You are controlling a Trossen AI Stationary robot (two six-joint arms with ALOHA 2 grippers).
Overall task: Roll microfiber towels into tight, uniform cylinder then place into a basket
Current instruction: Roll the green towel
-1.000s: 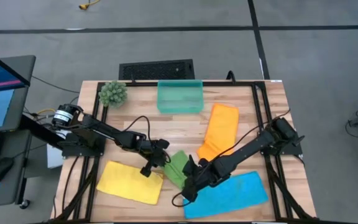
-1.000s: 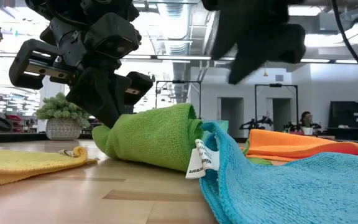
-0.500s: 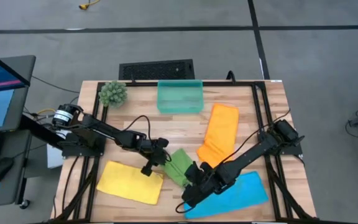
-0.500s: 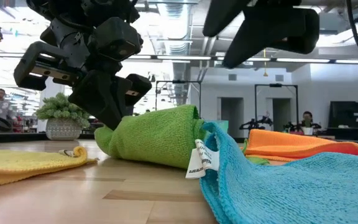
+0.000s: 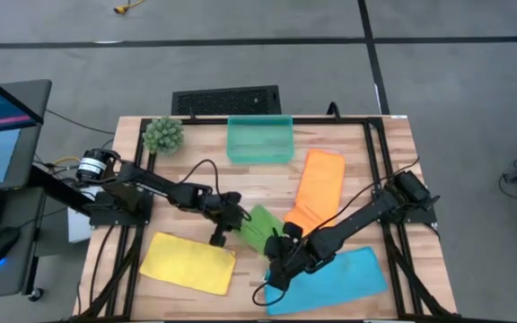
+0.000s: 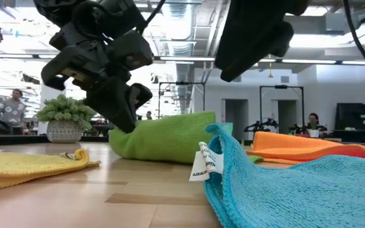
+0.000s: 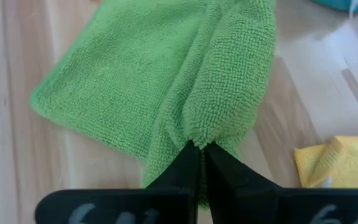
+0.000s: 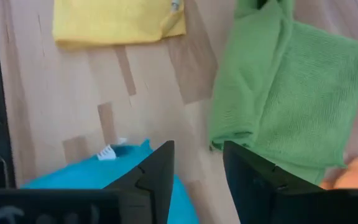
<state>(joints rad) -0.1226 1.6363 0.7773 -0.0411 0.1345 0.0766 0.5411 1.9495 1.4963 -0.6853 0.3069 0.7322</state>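
Pinching a fold of the green towel (image 7: pixel 166 93) mid-table, left gripper (image 7: pixel 201 149) has its fingers shut on it. Right gripper (image 8: pixel 197 165) hovers just beside the towel's near edge, fingers parted, seemingly empty. Towel's long axis runs diagonally between both grippers.

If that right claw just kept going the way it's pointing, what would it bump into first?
Probably the green towel. The right gripper hangs with jaws open over bare table at the blue towel edge, and the green cloth lies just ahead. Depth is hard to judge.
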